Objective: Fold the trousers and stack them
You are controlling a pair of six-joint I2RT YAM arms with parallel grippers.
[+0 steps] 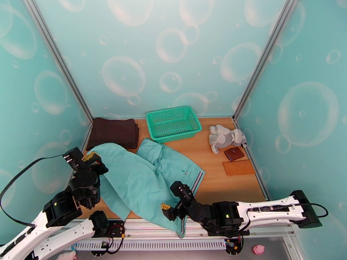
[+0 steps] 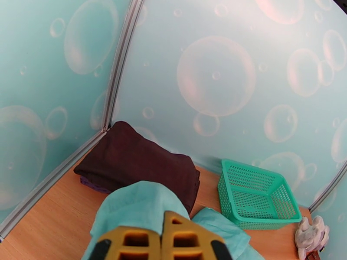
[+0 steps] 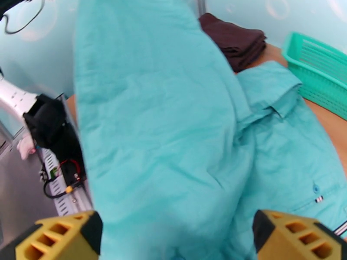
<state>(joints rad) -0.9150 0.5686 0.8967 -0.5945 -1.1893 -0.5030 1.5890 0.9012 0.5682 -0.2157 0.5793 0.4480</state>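
The teal trousers point(image 1: 147, 178) lie crumpled across the near left of the wooden table point(image 1: 217, 183), the striped waistband toward the right and one leg hanging over the front edge. My left gripper point(image 1: 94, 160) is shut on a lifted leg end of the trousers point(image 2: 134, 204); its yellow fingertips point(image 2: 134, 243) are pressed together with the cloth between them. My right gripper point(image 1: 172, 199) hovers open just over the trousers near the front edge. In the right wrist view its fingers point(image 3: 65, 237) stand wide apart with the trousers point(image 3: 165, 126) spread below them.
A green basket point(image 1: 173, 122) stands at the back centre, and a folded dark brown garment point(image 1: 112, 131) lies at the back left. A grey plush toy point(image 1: 223, 137), a brown wallet point(image 1: 234, 153) and a brown flat pad point(image 1: 238, 167) sit at the right. Bubble-printed walls enclose three sides.
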